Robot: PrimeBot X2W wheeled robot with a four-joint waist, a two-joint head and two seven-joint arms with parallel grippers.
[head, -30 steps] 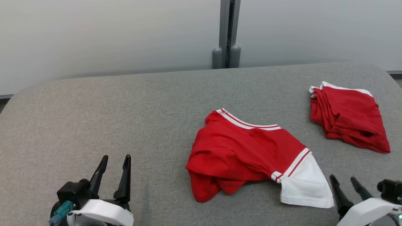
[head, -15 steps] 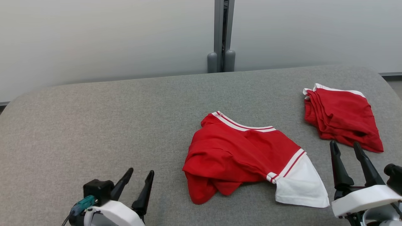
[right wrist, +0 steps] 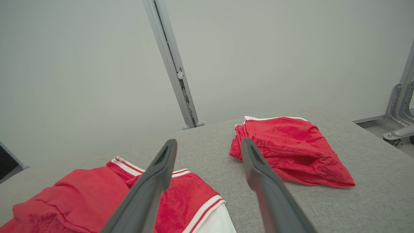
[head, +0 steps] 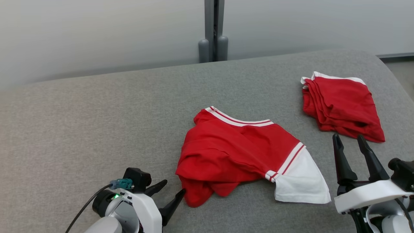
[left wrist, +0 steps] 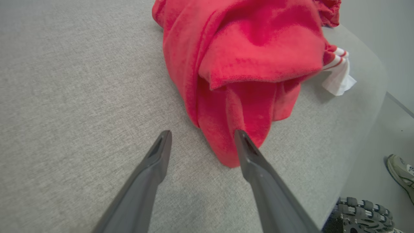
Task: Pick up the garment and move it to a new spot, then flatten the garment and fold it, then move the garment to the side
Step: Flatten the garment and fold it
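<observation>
Left fingers have reached the garment, its bunched underside hidden.

No writing, label, brand or number can be read anywhere. The crumpled red fabric garment with white trim carries only plain stripes.

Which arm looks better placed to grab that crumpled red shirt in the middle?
Left, probably: the left claw, open, sits at the near red corner of the shirt; the right claw stands apart, beside the white sleeve.
</observation>
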